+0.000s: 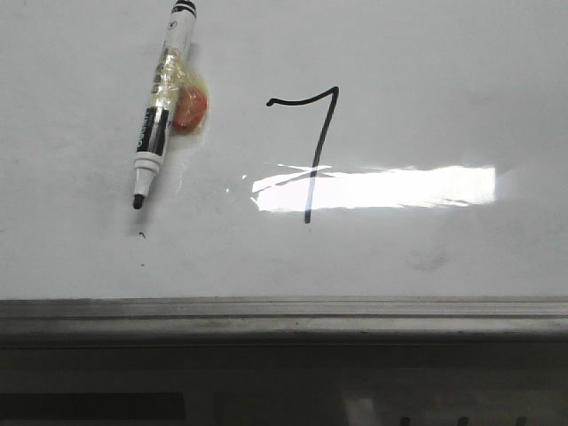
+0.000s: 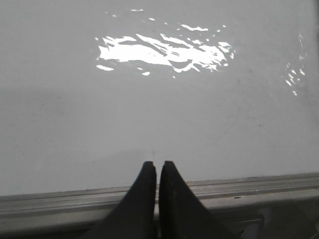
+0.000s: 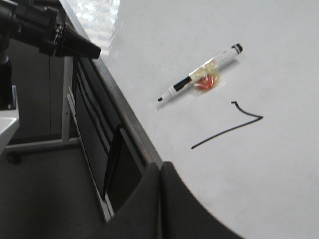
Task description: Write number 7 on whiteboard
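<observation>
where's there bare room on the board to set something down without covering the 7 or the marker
The whiteboard is bare to the right of the number 7, out to the board's right edge. There is also a bare strip between the 7's foot and the grey frame. The far-left part is bare too: the marker with taped-on orange lump lies between there and the 7, leaving a fair gap to the 7.

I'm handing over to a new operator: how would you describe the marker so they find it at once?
Look at the whiteboard in the front view, then at the number 7 drawn near its middle. The marker lies flat to the left of it, uncapped tip toward the frame, with a red lump taped to its barrel.
</observation>
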Robot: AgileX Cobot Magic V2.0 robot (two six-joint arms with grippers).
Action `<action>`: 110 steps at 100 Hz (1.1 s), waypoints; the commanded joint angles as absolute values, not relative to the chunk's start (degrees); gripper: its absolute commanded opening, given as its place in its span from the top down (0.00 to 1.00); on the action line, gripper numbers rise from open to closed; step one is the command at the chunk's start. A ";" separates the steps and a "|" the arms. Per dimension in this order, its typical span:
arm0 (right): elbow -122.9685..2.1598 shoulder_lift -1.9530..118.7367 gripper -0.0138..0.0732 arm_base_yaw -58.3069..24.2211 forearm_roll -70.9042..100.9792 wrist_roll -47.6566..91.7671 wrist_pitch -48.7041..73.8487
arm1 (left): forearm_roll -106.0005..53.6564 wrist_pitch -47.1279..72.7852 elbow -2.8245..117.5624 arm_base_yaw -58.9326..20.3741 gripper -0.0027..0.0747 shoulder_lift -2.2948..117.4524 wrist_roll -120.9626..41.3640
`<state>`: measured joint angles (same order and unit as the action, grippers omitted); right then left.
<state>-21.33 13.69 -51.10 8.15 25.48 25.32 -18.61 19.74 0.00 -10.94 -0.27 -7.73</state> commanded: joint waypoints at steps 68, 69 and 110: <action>-3.66 13.37 0.90 -14.26 0.51 11.55 -4.13 | -18.64 17.08 -1.41 -10.89 0.99 -1.88 -7.34; -3.56 13.36 0.90 -13.81 0.31 10.98 -4.13 | -18.64 17.08 -1.41 -10.89 0.99 -1.88 -7.34; 0.13 -0.77 0.90 7.58 -1.21 10.49 8.32 | -19.05 17.18 -1.41 -10.89 0.99 -1.88 -7.34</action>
